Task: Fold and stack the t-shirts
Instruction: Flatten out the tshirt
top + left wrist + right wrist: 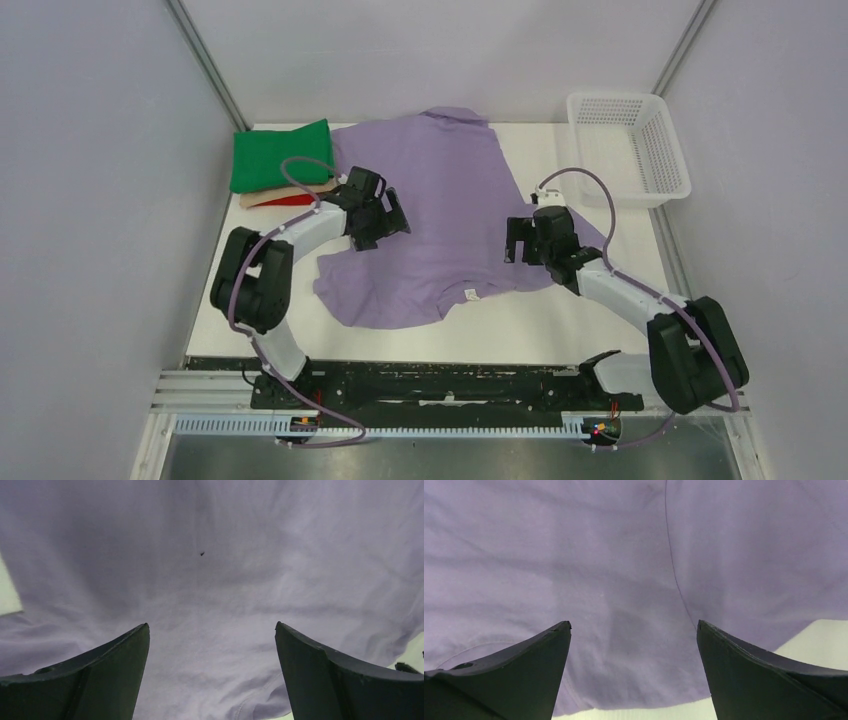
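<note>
The lavender t-shirt (445, 210) lies spread and wrinkled across the middle of the white table, its small white neck label (467, 294) near the front edge. My left gripper (385, 222) hovers open over the shirt's left side; in the left wrist view the cloth (210, 580) fills the frame between the spread fingers. My right gripper (520, 240) hovers open over the shirt's right edge; the right wrist view shows cloth (614, 570) and its hem. A folded green t-shirt (280, 155) tops the beige (250, 201) and red (285, 200) ones at the back left.
A white plastic mesh basket (628, 148) stands at the back right corner. Grey walls close in the table on both sides. Bare white tabletop (560, 320) shows in front of the shirt and to its right.
</note>
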You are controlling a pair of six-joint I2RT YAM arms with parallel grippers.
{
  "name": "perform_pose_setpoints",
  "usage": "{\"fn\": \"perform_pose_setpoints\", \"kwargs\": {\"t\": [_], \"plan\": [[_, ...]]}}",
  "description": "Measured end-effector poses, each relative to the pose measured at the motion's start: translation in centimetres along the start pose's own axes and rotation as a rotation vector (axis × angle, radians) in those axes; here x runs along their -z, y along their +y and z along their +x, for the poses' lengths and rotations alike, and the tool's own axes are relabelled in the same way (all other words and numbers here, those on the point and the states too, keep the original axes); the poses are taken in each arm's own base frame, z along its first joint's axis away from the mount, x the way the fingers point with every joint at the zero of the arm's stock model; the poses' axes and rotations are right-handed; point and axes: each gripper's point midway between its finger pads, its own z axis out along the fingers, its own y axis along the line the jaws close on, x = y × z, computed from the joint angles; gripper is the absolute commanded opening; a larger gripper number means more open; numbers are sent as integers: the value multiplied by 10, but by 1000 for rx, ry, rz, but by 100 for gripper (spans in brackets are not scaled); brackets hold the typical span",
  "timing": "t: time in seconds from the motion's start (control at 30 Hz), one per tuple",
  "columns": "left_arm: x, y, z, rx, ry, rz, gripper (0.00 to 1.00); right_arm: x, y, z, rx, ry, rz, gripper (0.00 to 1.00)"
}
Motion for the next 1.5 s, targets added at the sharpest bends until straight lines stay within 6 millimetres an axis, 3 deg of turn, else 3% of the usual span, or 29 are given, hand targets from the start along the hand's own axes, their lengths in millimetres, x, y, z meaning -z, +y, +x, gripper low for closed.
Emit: {"fn": "perform_pose_setpoints", "kwargs": {"t": [0.2, 0.27, 0.4, 0.6, 0.7, 0.87, 1.03, 1.2, 1.27, 1.37, 1.5], "plan": [[-17, 4, 46, -48, 88, 3, 100, -33, 0, 25, -23, 72, 26, 98], [-11, -5, 57, -61, 71, 71, 100, -44, 0, 32, -21, 106, 36, 98], [5, -23, 107, -132, 91, 216, 100, -70, 8, 13, -22, 84, 40, 98], [28, -77, 205, -317, 260, 466, 100, -111, 33, -24, -20, 39, -20, 98], [29, -108, 230, -345, 331, 552, 100, -134, 50, -45, -1, 22, -69, 98], [15, -166, 249, -362, 370, 645, 100, -169, 77, -74, 64, -9, -158, 98], [5, -209, 253, -367, 364, 702, 100, -186, 83, -95, 163, -2, -177, 98], [12, -208, 242, -377, 309, 647, 100, -168, 52, -118, 190, -15, -118, 98], [22, -199, 227, -389, 243, 586, 100, -146, 35, -134, 178, -45, -92, 98], [51, -185, 186, -396, 73, 485, 100, -101, 20, -164, 154, -128, -81, 98], [87, -166, 119, -339, -137, 389, 100, -49, 31, -179, 135, -218, -143, 98]]}}
